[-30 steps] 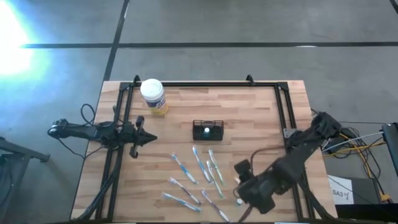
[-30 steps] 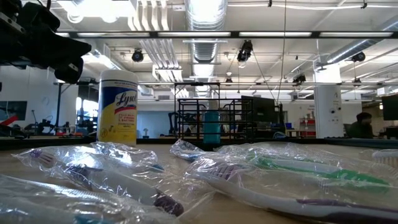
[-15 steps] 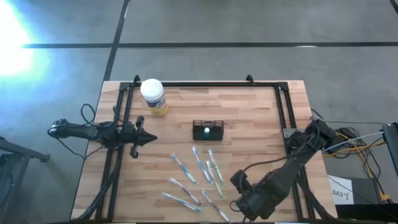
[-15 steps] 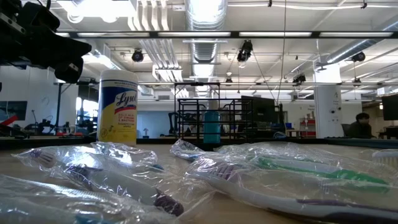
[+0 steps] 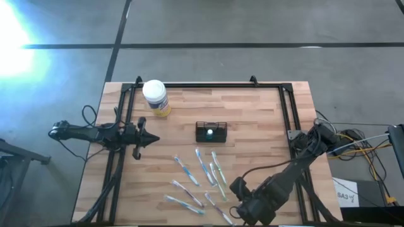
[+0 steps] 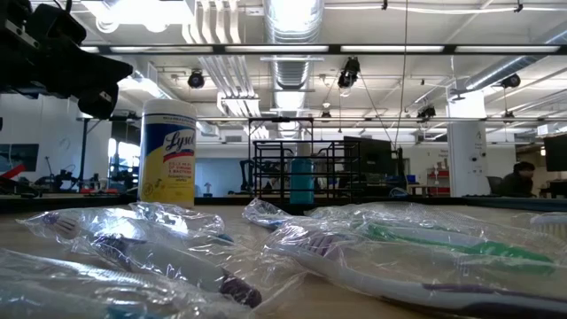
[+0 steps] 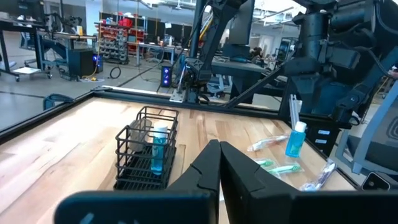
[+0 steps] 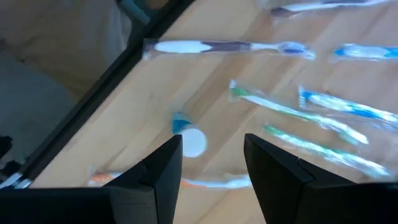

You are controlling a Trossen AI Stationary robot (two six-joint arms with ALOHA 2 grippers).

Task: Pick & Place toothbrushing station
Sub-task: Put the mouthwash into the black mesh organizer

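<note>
Left tool (image 5: 153,140) hovers closed at the table's left; right tool (image 8: 211,163) hangs spread near the front edge.

Lighting is bright and even over the table (image 5: 252,107), with soft, faint shadows. Strong glare burns out the floor at the high view's upper left. Ceiling lamps (image 6: 292,13) bloom in the low view; the nearest wrapped toothbrushes (image 6: 159,257) look soft. The right wrist view is smeared, probably motion blur.
</note>
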